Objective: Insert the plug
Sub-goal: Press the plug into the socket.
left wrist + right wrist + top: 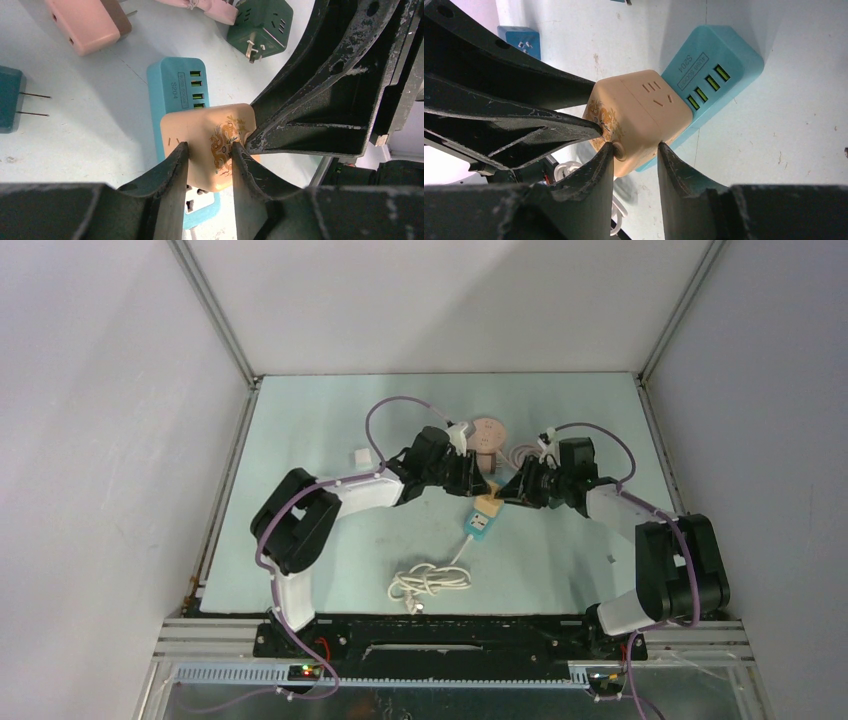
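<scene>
Plug [210,135], a beige cube with a gold pattern, sits atop the teal power strip [170,85]. The left gripper [210,160] pinches it from one side and the right gripper [635,155] from the opposite side, both clamped on it.

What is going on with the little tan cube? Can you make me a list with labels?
Plug: tan cube plug, sitting on top of the blue power strip
Pins: hidden, so seated or not is unclear
Right gripper: pinching the cube
Left gripper: straddling the cube's top, grip unclear
Nearby: pink adapter, green cube adapter
Cord: white cord, coiled up
</scene>
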`<state>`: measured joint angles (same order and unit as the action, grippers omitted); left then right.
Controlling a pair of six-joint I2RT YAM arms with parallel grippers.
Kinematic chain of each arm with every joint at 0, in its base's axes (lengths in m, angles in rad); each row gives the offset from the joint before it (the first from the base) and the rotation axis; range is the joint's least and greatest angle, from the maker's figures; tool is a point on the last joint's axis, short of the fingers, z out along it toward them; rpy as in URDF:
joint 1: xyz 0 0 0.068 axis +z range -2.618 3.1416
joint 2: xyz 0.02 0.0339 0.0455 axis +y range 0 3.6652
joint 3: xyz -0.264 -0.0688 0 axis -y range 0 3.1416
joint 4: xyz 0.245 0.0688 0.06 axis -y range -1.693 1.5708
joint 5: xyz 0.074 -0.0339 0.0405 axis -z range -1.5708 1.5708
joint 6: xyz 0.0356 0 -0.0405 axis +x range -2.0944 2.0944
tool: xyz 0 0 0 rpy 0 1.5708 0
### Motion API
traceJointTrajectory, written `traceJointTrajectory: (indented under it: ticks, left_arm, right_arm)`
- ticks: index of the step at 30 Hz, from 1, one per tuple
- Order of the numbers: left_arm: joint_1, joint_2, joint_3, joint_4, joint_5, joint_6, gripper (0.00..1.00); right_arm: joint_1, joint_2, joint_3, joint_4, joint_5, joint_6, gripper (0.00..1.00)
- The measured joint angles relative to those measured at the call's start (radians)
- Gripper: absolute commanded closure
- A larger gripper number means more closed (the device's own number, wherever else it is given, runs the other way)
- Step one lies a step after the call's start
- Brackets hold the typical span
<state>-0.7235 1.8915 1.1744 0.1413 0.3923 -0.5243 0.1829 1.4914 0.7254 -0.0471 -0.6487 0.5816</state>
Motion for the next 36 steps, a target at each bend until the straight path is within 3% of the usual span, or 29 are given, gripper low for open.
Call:
traceJointTrajectory:
  ticks: [10, 36]
  left_arm:
    - [0.007, -0.009, -0.073, 0.126, -0.049, -0.050, 0.68]
    - [-0.028, -0.057, -0.141, 0.179, -0.211, -0.059, 0.64]
  right_arm:
    - [0.031, 0.026, 0.029, -0.007, 0.064, -0.013, 0.69]
    - [0.077, -0.010, 0.003, 0.017, 0.149, -0.017, 0.68]
